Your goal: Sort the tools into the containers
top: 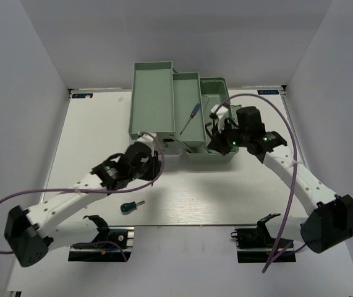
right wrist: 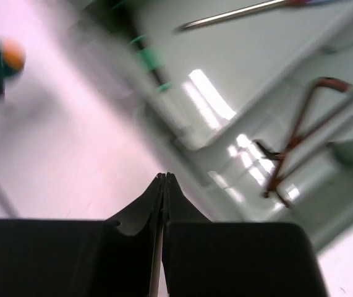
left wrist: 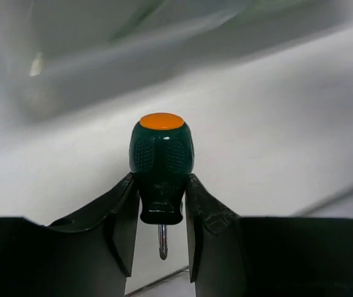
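Observation:
My left gripper (left wrist: 161,180) is shut on a stubby green-handled screwdriver (left wrist: 162,154) with an orange cap, its tip pointing away from the camera. In the top view the left gripper (top: 151,158) is just in front of the mint-green toolbox (top: 151,99). A second green-handled screwdriver (top: 131,206) lies on the table near the front. A blue-handled screwdriver (top: 188,120) lies in the middle tray (top: 191,86). My right gripper (right wrist: 164,176) is shut and empty over the toolbox's front right corner (top: 219,141). Reddish-brown hex keys (right wrist: 300,133) lie in the base compartment (top: 216,93).
The toolbox stands open at the back centre, its trays fanned out to the left. The white table (top: 225,192) is walled by grey panels at both sides. Purple cables (top: 297,167) loop from both arms.

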